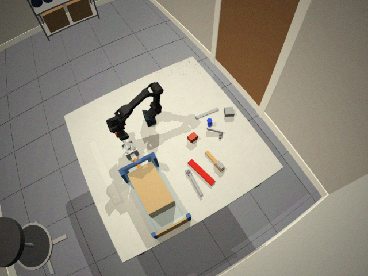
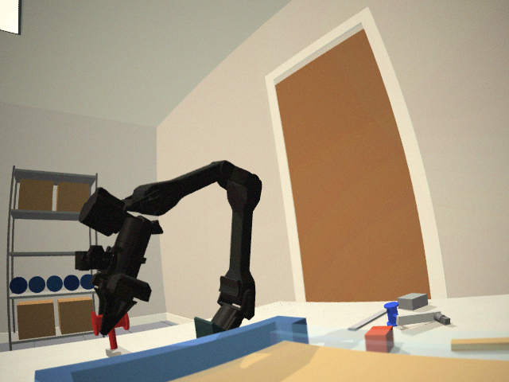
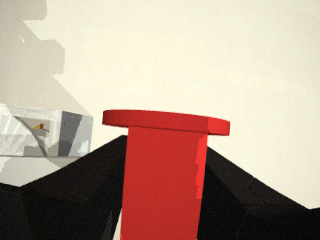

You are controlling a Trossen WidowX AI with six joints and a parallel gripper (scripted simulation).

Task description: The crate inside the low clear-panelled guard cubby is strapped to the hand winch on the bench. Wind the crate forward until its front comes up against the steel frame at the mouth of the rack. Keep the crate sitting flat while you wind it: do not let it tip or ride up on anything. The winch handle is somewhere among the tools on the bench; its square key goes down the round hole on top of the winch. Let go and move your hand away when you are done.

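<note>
Two blocks (a red block [image 1: 192, 137] [image 2: 378, 340], a grey block [image 1: 229, 111] [image 2: 412, 301]), one crate [image 1: 150, 188] [image 2: 296, 364], one winch [image 1: 131, 152] [image 3: 72, 135], one door [image 1: 252, 44] [image 2: 349, 177].

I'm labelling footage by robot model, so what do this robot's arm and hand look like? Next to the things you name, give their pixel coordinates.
The arm [image 1: 137, 102] [image 2: 242, 222] is matte black, with chunky rounded joints and slimmer links between them. The hand [image 2: 107, 325] [image 3: 160, 150] is black too, with angular fingers tapering toward their tips. I see no clear markings.

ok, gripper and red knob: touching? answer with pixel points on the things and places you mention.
Touching. The wrist view shows the gripper's [image 1: 124, 138] [image 2: 105, 331] [image 3: 165, 172] dark fingers against both sides of the red knob [image 2: 124, 321] [image 3: 162, 185], its wider rim showing beyond them.
</note>
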